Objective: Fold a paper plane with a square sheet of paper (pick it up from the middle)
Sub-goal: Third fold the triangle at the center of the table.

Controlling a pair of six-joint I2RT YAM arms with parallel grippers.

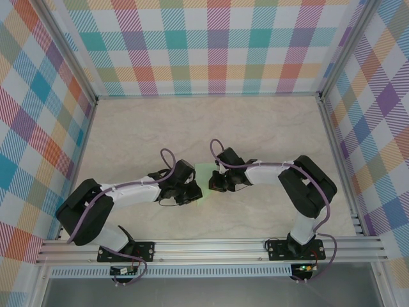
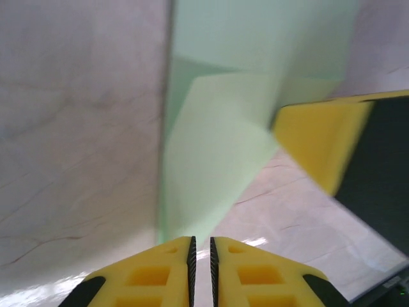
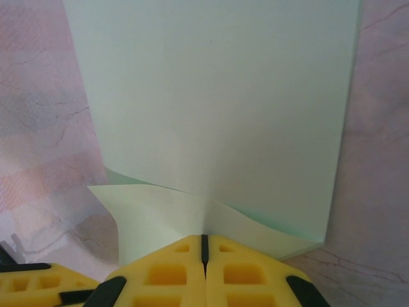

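Two arms meet at table ctr in the top view, w/ the square sheet of paper [image 1: 206, 174] lying btwn them on the pale marbled table [image 1: 268, 128]. The left gripper [image 1: 195, 193] comes at the sheet from its near-left side and the right gripper [image 1: 215, 183] from its right side, so both tips are at the paper's edge and close to each other. In the left wrist cam, the left gripper [image 2: 201, 246] has its yellow fingers [image 2: 153, 275] slightly open w/ a small gap btwn them. A raised triangular flap of the mint-green paper [image 2: 217, 153] narrows down right into those tips, but it isn't pinched there. The rest of the sheet lies flat beyond, w/ a darker shadow strip along its left edge. One of the right gripper's yellow fingers [image 2: 313, 144] shows blurred at the right of that view, touching or just over the flap's edge. In the right wrist cam, the right gripper [image 3: 204, 242] is closed tight, clamped on a curled-up near edge of the sheet [image 3: 217, 96]. The main part of the paper stretches flat ahead of it on the table [image 3: 38, 96], plain and unmarked. Plaid walls [image 1: 217, 51] ring the workspace, and an aluminium rail [image 1: 211, 246] runs along the near edge.
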